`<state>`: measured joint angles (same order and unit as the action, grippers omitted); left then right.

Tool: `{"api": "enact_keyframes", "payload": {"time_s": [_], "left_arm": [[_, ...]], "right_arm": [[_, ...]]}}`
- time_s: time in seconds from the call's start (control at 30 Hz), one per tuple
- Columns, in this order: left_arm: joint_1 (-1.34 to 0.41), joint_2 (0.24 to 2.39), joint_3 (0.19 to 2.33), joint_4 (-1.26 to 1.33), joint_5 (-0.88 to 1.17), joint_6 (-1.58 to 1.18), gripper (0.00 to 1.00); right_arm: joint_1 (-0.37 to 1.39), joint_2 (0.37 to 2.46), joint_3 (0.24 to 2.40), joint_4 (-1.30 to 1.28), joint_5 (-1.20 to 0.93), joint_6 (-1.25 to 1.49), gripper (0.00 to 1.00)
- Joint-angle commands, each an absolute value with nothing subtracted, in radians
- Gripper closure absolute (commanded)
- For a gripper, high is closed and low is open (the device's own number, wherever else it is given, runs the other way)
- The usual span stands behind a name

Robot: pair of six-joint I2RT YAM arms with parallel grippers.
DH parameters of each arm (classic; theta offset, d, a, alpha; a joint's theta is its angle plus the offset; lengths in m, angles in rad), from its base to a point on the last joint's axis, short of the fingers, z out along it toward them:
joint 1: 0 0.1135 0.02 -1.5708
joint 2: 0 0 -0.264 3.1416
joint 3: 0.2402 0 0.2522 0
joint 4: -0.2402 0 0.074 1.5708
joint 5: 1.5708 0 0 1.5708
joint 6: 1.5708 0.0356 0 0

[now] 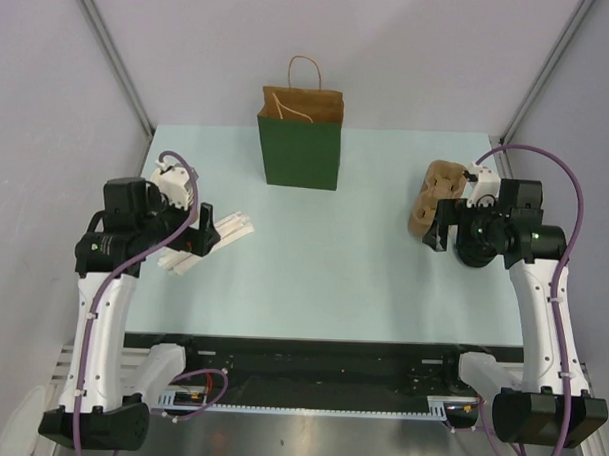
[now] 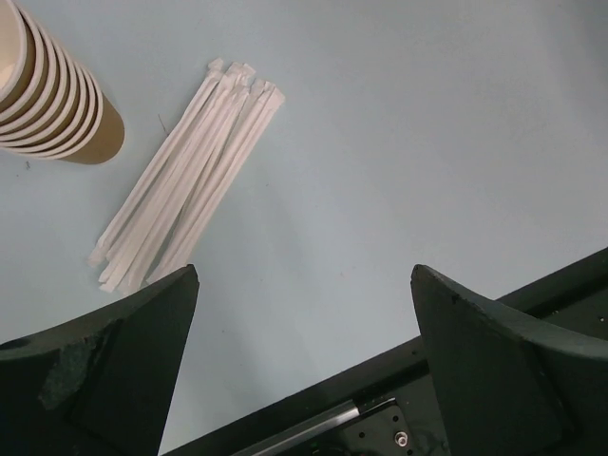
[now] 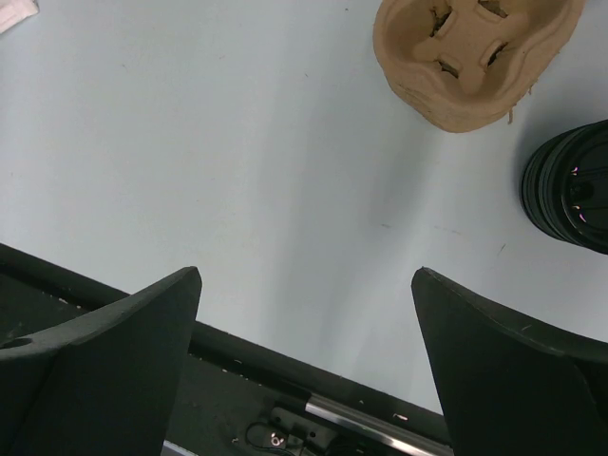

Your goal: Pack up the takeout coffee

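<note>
A stack of round black lids [image 3: 570, 185] shows at the right edge of the right wrist view, next to the pulp carriers. They look like takeout coffee lids; no tan cup body shows. In the top view the right arm partly hides them. The green paper bag [image 1: 302, 148] stands upright and open at the back centre of the table. My right gripper [image 3: 306, 271] is open and empty above the table near its front edge; it also shows in the top view [image 1: 440, 228]. My left gripper [image 2: 304, 271] is open and empty beside the straws, and shows in the top view [image 1: 204, 230].
A stack of brown pulp cup carriers [image 3: 475, 57] lies at the right, also in the top view [image 1: 436, 193]. A stack of lidless paper cups [image 2: 57, 104] lies on its side at the left beside a bundle of wrapped straws [image 2: 190, 171]. The table's black front rail [image 1: 320, 354] runs below.
</note>
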<state>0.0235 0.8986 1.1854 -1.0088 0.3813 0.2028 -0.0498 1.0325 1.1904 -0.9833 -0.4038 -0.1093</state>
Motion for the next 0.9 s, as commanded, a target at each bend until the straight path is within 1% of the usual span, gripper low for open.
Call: {"api": "enact_keyframes", "payload": {"time_s": [0.0, 0.1, 0.13, 0.3, 0.4, 0.43, 0.53, 0.6, 0.73, 0.87], "left_arm": [[0.020, 0.943, 1.264, -0.997, 0.342, 0.209, 0.01], [0.020, 0.997, 1.334, -1.009, 0.316, 0.203, 0.00], [0.021, 1.008, 1.351, -1.006, 0.269, 0.201, 0.00], [0.032, 1.077, 1.460, -0.997, 0.203, 0.238, 0.00], [0.080, 1.132, 1.523, -1.000, 0.210, 0.276, 0.01], [0.124, 1.165, 1.537, -1.002, 0.219, 0.281, 0.01], [0.181, 1.259, 1.620, -1.025, 0.201, 0.291, 0.01], [0.230, 1.287, 1.631, -1.025, 0.259, 0.308, 0.00], [0.242, 1.344, 1.602, -1.003, 0.278, 0.340, 0.00], [0.241, 1.381, 1.554, -0.934, 0.247, 0.353, 0.05]], "right_arm": [[-0.061, 1.031, 1.195, -0.992, -0.423, -0.121, 0.00], [-0.064, 1.032, 1.192, -1.000, -0.442, -0.132, 0.00], [-0.064, 1.031, 1.192, -1.005, -0.449, -0.133, 0.00], [-0.064, 1.028, 1.181, -1.003, -0.459, -0.141, 0.00], [-0.063, 1.035, 1.177, -1.006, -0.466, -0.147, 0.00], [-0.064, 1.040, 1.174, -1.008, -0.457, -0.152, 0.01], [-0.064, 1.039, 1.169, -1.009, -0.443, -0.158, 0.00], [-0.064, 1.035, 1.160, -1.009, -0.449, -0.164, 0.00], [-0.064, 1.043, 1.152, -1.006, -0.463, -0.173, 0.00], [-0.064, 1.061, 1.154, -1.008, -0.469, -0.176, 0.00]]}}
